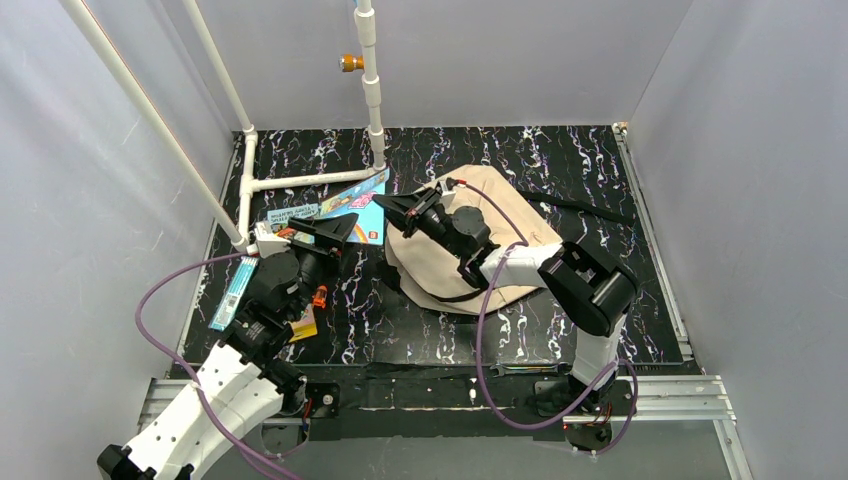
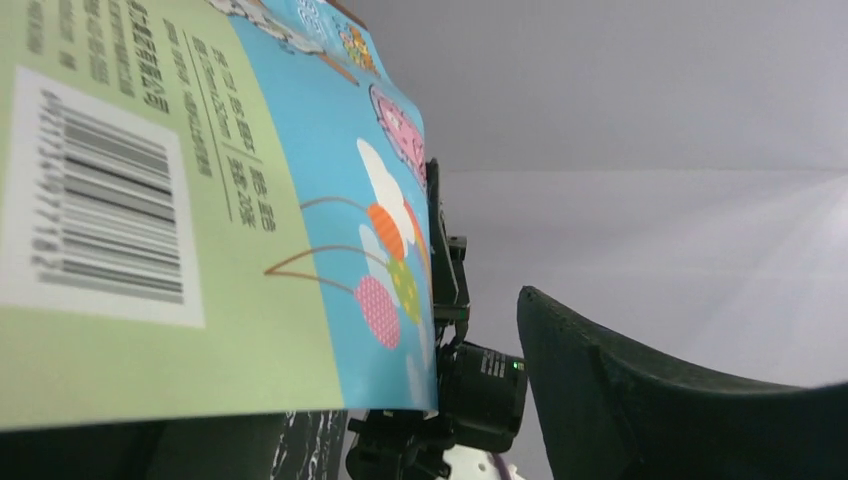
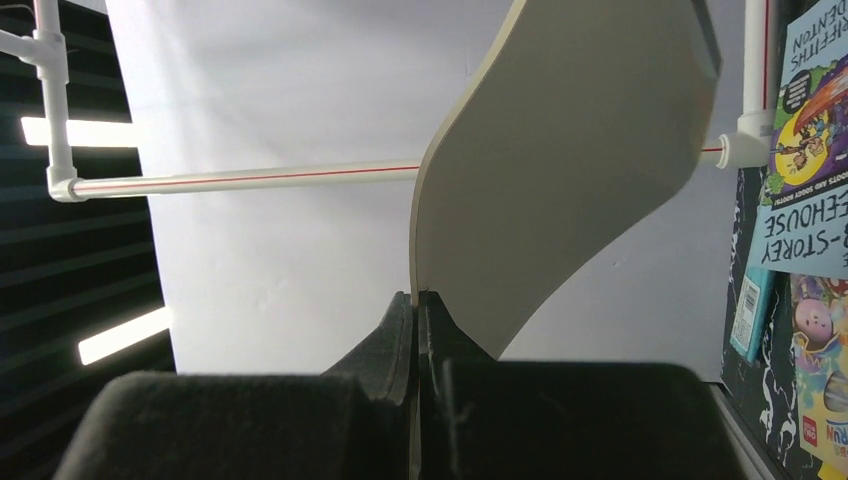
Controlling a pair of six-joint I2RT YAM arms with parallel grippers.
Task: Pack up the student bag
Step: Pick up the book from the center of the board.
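Note:
The student bag (image 1: 505,235) is a beige backpack lying mid-table. My right gripper (image 1: 383,204) is at its left edge, shut on a blue picture book that stands up from the jaws of the right gripper (image 3: 415,298). The blue picture book (image 1: 362,208) is held up in the air just left of the bag. My left gripper (image 1: 343,228) is at that book with its jaws apart. In the left wrist view the book (image 2: 210,210) fills the left side and hides one finger. The other finger (image 2: 640,390) stands well clear of it.
A white pipe frame (image 1: 300,181) stands at the back left. Beside it lies a green-and-blue book (image 1: 291,214), also at the right edge of the right wrist view (image 3: 812,150). A narrow teal book (image 1: 233,292) and a yellow one (image 1: 305,326) lie by the left arm.

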